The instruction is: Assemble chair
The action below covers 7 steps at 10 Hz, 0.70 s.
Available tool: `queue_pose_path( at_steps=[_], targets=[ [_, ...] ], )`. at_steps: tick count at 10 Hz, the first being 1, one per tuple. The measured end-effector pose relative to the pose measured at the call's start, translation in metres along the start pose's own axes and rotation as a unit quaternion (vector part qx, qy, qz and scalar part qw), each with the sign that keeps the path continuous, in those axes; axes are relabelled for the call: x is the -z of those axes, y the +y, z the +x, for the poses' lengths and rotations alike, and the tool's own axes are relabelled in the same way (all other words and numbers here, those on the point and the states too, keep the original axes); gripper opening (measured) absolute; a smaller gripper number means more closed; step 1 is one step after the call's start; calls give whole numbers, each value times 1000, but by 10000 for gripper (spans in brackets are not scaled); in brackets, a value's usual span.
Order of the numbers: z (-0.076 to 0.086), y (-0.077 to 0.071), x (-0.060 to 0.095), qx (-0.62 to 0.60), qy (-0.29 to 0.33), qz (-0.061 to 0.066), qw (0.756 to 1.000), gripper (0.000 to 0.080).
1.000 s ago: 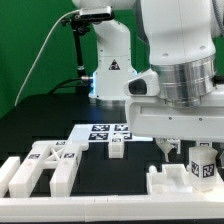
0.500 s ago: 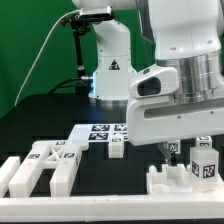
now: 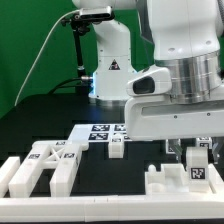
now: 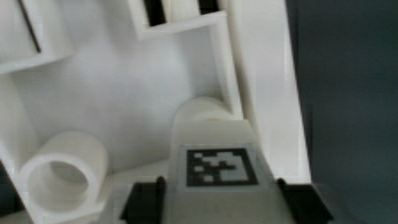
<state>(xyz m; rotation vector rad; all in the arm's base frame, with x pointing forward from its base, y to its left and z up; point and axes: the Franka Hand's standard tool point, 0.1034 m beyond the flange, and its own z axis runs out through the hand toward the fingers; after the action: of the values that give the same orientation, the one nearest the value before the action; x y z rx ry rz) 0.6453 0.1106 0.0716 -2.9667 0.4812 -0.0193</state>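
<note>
A small upright chair part (image 3: 198,169) with a black-and-white tag stands on a white chair panel (image 3: 168,186) at the exterior view's right. My gripper (image 3: 197,158) has come down over it. In the wrist view this tagged part (image 4: 222,150) fills the gap between my two dark fingers (image 4: 148,202), which are still closing toward its two sides, so the gripper (image 4: 222,203) is not yet shut on it. The part still rests on the panel (image 4: 107,110). A round white socket (image 4: 61,182) sits beside it.
Several white chair parts (image 3: 45,165) lie together at the exterior view's left. A small tagged cube (image 3: 116,150) stands near the marker board (image 3: 104,131). The arm's base (image 3: 110,70) rises behind, and a white rail (image 3: 90,208) runs along the front.
The gripper has stayed over the tagged part at the right, and its fingers are closing in from wide open toward the part's sides.
</note>
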Motion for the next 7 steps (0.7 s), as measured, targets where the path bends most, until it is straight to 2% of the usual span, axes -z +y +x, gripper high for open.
queue_pose_path(
  at_steps=[2,3,4,5,6,7],
  targets=[
    [-1,-2,0,-73,0,3,997,285],
    [-3,-9,-1,-183,6,0,983,285],
    [-3,-12,-2,-292,11,-6,956,285],
    [-2,-13,-2,-381,12,-7,924,285],
    [0,-15,-4,-502,13,-2,865,286],
    [1,-16,-3,-599,12,8,801,287]
  ],
)
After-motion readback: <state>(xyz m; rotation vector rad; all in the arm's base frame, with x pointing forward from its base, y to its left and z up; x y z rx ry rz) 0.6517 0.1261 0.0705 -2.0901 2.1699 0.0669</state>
